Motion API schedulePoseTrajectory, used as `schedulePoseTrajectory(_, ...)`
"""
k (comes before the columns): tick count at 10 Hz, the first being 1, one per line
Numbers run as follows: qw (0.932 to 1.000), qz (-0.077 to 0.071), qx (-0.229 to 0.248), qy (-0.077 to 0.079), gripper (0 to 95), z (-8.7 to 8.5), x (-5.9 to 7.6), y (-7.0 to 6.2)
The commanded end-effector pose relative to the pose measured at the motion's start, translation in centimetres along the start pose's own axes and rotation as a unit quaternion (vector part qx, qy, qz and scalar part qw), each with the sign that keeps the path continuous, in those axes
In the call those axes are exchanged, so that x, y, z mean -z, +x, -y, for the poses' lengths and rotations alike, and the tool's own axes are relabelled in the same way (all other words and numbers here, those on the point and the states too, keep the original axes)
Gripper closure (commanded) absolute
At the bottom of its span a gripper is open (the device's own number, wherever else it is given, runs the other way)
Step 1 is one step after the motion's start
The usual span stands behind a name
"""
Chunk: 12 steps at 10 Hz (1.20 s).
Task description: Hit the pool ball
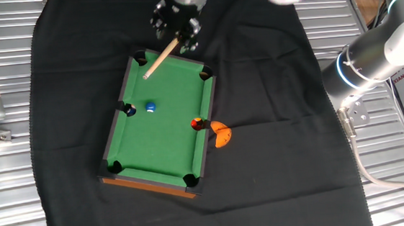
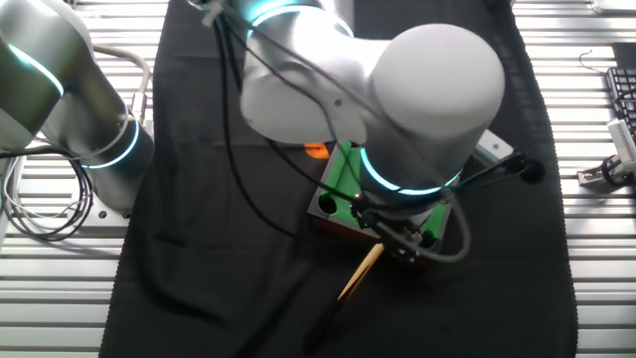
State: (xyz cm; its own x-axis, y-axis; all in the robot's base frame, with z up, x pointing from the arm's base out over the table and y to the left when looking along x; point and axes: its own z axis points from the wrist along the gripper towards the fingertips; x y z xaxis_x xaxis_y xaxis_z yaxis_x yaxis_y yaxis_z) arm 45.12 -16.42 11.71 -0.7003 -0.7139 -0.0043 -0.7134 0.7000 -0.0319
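Note:
The pool ball [image 1: 150,106] is tiny and light blue, lying on the left half of the green toy pool table [image 1: 171,94]. My gripper [image 1: 176,30] hangs over the table's far end, shut on a wooden cue stick [image 1: 160,57] that slants down onto the felt; its tip is well short of the ball. In the other fixed view the arm covers most of the table [image 2: 341,171], the ball is hidden, and the cue stick [image 2: 360,271] juts out below the gripper [image 2: 396,237].
A navy ball [image 1: 130,111] sits by the left side pocket, close to the pool ball. A red-and-black ball [image 1: 198,123] rests at the right rail. An orange piece [image 1: 222,134] lies on the black cloth [image 1: 275,122] beside the table.

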Motion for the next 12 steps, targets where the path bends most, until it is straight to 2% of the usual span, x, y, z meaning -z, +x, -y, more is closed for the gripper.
schedulePoseTrajectory(1, 1.0, 0.001, 0.002, -0.006, 38.0, -0.4, 0.8, 0.7)
schedulePoseTrajectory(5, 1.0, -0.005, -0.003, 0.001, 38.0, -2.0, 1.8, 1.0)
schedulePoseTrajectory(6, 1.0, -0.007, -0.004, 0.002, 57.0, -2.3, 2.0, 1.0)
schedulePoseTrajectory(12, 0.9998, -0.012, 0.015, 0.0, 57.0, -3.0, 2.2, 1.0)
